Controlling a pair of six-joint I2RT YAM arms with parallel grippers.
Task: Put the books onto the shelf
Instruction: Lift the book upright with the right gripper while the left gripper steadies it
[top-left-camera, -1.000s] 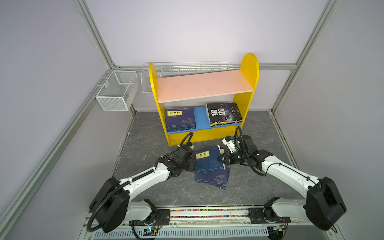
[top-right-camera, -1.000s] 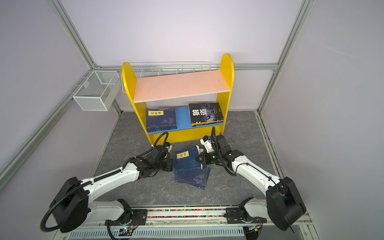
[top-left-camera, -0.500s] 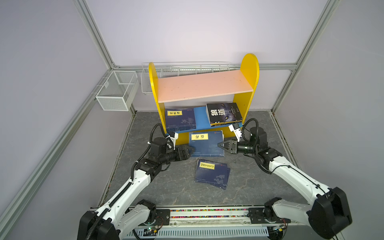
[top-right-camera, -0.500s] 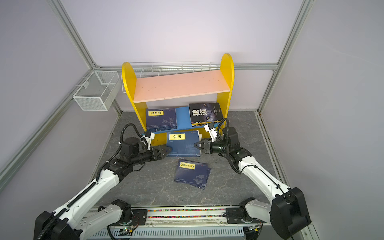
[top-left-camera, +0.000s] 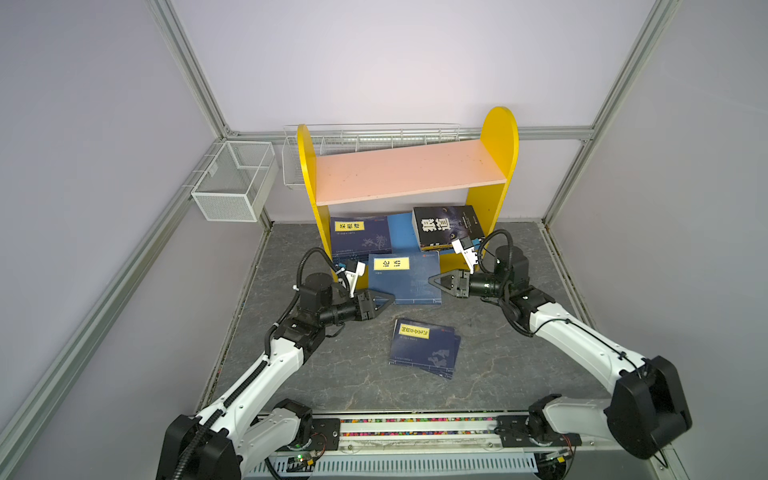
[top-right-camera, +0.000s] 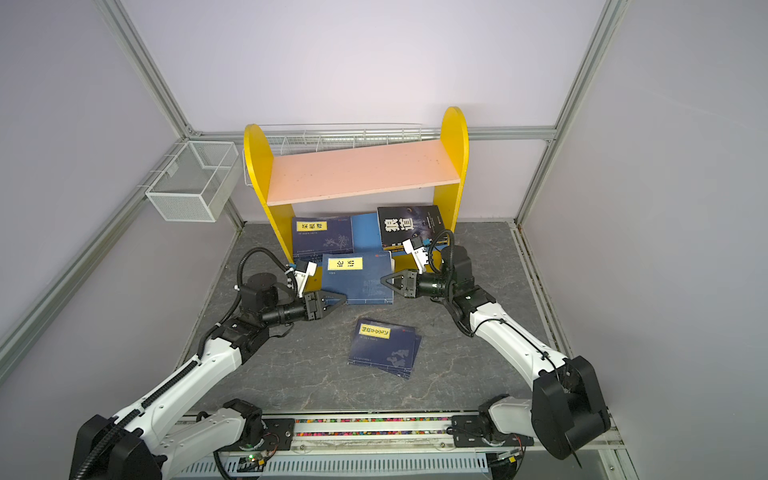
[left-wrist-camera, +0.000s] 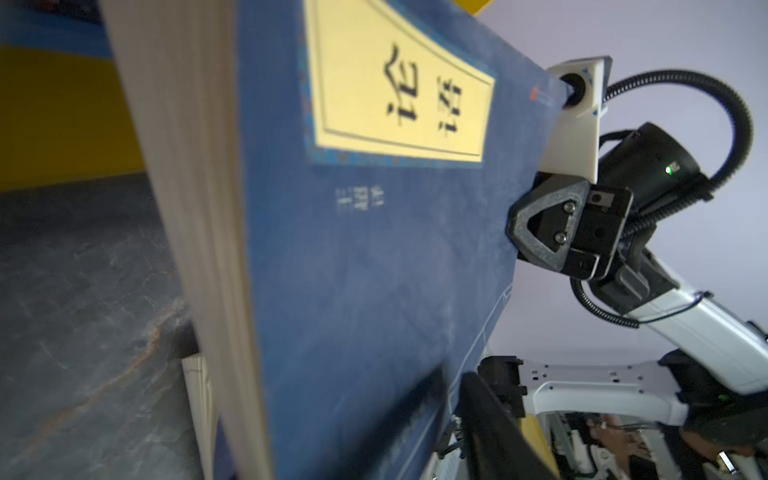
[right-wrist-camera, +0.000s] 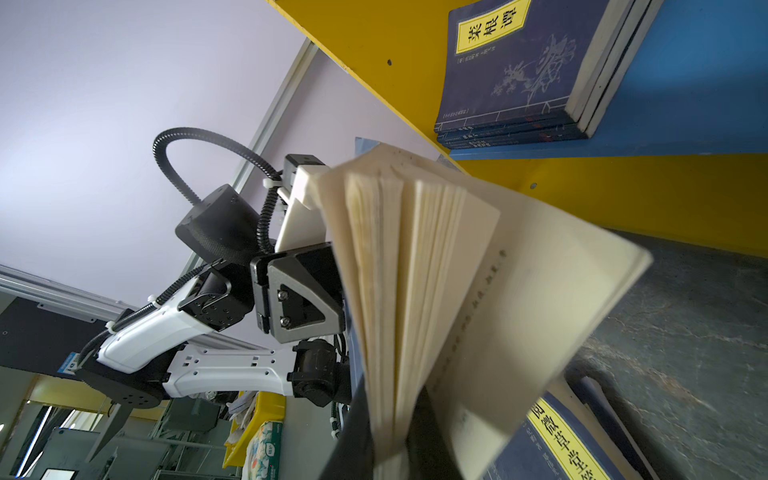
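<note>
The navy paperback (top-left-camera: 405, 282) with its yellow label is held off the floor just in front of the shelf (top-left-camera: 500, 137). Its far edge is close to the lip of the blue lower board (top-left-camera: 401, 232), where a strip of blue shows between a navy stack (top-left-camera: 361, 239) and a glossy black book (top-left-camera: 446, 226). The right gripper (top-left-camera: 433, 281) is clamped on the paperback's right edge. Only the right wrist view shows the cream pages fanning loose from that grip, while the left gripper (top-left-camera: 388, 300) sits at the near left corner with the cover running past its fingers (left-wrist-camera: 486, 415) — whether they pinch it I cannot tell. More navy paperbacks (top-left-camera: 424, 347) lie askew on the matte, grey-veined floor (top-left-camera: 332, 374), nearer the robot's base — clear of both grippers.
</note>
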